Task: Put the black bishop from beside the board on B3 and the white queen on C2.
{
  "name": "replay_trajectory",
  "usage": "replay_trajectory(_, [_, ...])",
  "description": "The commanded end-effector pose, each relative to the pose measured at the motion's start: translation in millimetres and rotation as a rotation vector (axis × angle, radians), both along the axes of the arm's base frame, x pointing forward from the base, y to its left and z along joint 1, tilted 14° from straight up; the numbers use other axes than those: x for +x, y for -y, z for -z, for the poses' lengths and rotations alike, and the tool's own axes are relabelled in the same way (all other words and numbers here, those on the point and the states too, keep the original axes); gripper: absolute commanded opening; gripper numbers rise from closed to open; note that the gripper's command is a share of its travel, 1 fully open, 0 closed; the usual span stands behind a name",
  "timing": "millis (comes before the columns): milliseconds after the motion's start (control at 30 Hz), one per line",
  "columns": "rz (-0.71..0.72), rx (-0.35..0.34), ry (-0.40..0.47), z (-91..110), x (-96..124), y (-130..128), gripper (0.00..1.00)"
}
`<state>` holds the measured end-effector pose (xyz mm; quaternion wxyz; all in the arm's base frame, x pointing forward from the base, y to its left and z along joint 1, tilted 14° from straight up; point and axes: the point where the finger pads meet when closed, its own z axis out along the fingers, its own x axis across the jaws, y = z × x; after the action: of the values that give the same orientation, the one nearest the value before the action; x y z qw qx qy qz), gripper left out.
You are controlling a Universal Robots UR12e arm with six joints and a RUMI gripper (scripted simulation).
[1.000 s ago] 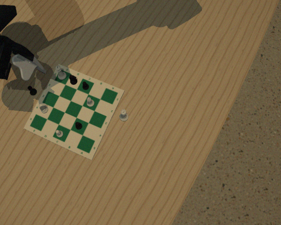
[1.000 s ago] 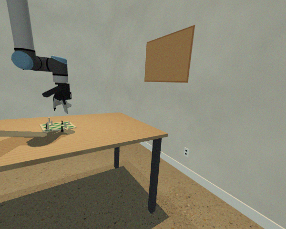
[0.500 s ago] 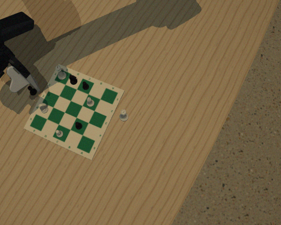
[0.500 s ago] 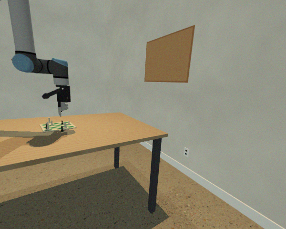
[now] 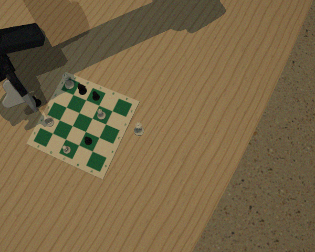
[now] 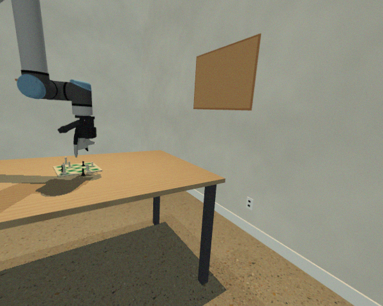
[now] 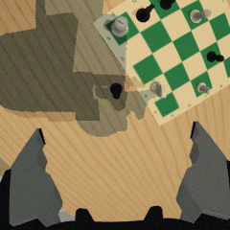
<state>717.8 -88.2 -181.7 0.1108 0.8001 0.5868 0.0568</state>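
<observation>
The black bishop [image 5: 38, 102] [image 6: 83, 172] [image 7: 116, 90] is standing beside the board [image 5: 105, 173] [image 6: 99, 170] [image 7: 159, 124], looking light, rigid, probably best gripped mid-body; the pincer [image 5: 35, 109] [image 6: 80, 153] [image 7: 117, 126] is hanging spread.
</observation>
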Motion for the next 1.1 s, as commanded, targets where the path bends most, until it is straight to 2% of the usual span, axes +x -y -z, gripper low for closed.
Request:
replay_trajectory(0, [0.035, 0.007, 0.005, 0.3, 0.9, 0.0, 1.0])
replay_trajectory(200, [0.038, 0.007, 0.005, 0.3, 1.0, 0.0, 1.0])
replay_trajectory(233, [0.038, 0.007, 0.005, 0.3, 1.0, 0.0, 0.22])
replay_trajectory(1067, [0.038, 0.007, 0.005, 0.3, 1.0, 0.0, 0.22])
